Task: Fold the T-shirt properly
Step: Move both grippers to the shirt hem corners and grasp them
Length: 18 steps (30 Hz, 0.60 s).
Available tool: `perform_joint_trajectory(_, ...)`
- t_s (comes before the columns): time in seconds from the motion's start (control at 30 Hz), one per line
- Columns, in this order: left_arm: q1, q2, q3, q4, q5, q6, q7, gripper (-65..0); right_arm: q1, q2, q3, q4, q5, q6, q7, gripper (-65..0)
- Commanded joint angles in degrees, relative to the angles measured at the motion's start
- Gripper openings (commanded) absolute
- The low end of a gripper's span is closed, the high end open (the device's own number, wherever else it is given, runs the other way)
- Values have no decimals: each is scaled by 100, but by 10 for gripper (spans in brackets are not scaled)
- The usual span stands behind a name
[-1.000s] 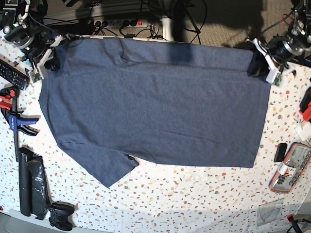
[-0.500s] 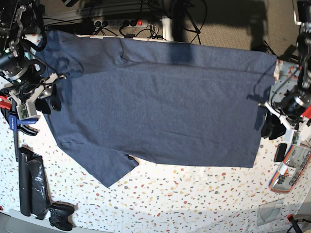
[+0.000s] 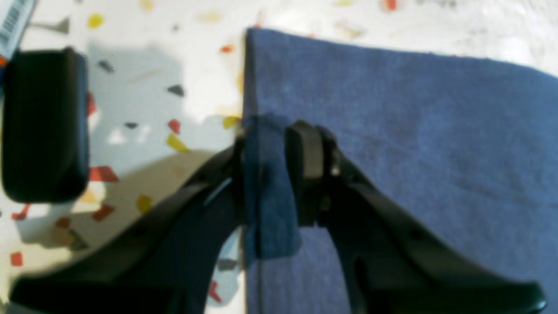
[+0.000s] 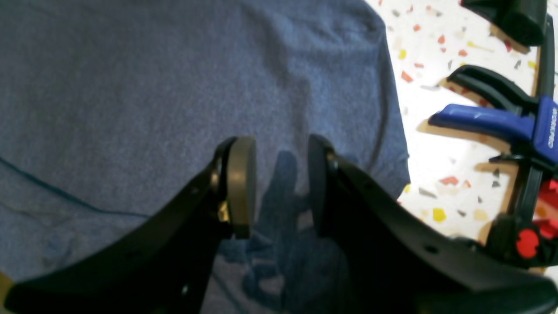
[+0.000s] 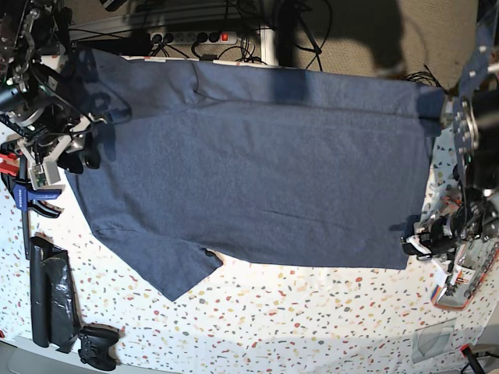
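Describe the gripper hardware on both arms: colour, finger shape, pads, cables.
Both are matte black. The left gripper has two curved fingers ending in blocky black pads. The right gripper has the same curved fingers, one pad looking greyish with a small brass-coloured fastener. In the base view, white housings and black cables sit behind the right gripper.

The left gripper (image 3: pixel 266 174) has its jaws parted, cloth edge between the fingertips. The right gripper (image 4: pixel 279 187) points downward, jaws parted with a clear gap.

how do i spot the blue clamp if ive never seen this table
Start at the big T-shirt spread on the speckled table. Just off its sleeve edge, near the right gripper, lies the clamp: blue grips with red parts, unlike the plain black bag beside it.
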Motion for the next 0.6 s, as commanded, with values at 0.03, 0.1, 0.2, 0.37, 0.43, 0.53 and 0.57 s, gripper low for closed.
perform_joint_trajectory(0.03, -522, -55, -11, -599, 282, 149, -509, -503, 50, 92, 35, 96, 70, -11, 68, -446)
perform_joint_trajectory(0.1, -691, -55, -11, -1058, 514, 221, -802, -504, 50, 90, 35, 98, 70, -11, 7, -446)
perform_joint_trajectory(0.2, -706, -7, -11, -1217, 579, 212, -675, -504, 52, 92, 35, 98, 68, -11, -37, -446)
perform_joint_trajectory(0.37, -704, 192, -11, -1217, 590, -238, -223, -504, 114, 92, 35, 98, 70, -11, -37, -446)
perform_joint_trajectory(0.43, -704, 267, -11, -1217, 590, -352, -101, -524, 114, 94, 35, 98, 68, -9, -37, -446)
perform_joint_trajectory(0.53, -704, 328, -11, -1217, 586, -483, 7, -559, 114, 94, 35, 98, 68, -11, -33, -446)
perform_joint_trajectory(0.57, -702, 326, -11, -1217, 566, -487, 2, -572, 114, 94, 35, 98, 68, -11, -31, -446)
